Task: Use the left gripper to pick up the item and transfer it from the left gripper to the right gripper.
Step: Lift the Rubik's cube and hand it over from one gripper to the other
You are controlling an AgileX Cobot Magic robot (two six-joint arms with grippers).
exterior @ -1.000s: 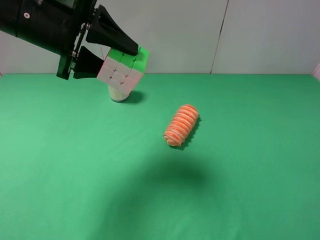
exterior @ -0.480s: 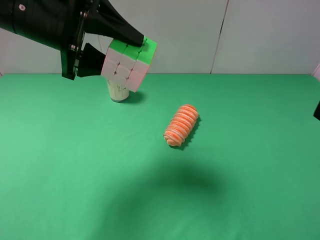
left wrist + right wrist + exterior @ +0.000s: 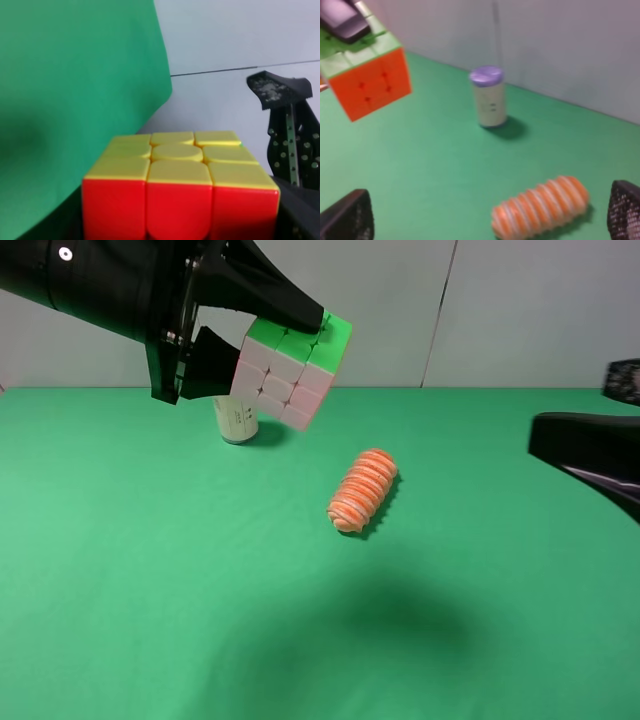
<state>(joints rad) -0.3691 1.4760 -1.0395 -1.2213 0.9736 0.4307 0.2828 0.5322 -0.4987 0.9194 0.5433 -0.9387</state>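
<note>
Pickup looks done: the left gripper (image 3: 265, 345) clamps the item (image 3: 290, 375) high above the green table (image 3: 150, 590), near the can (image 3: 235, 425). The right gripper (image 3: 575, 405), jaws spread wide, is moving in toward the left one, still well apart; the handover itself isn't done yet.

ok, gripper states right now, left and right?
Left gripper: closed on the puzzle cube, held in the air.
Right gripper: jaws open, holding nothing.
</note>
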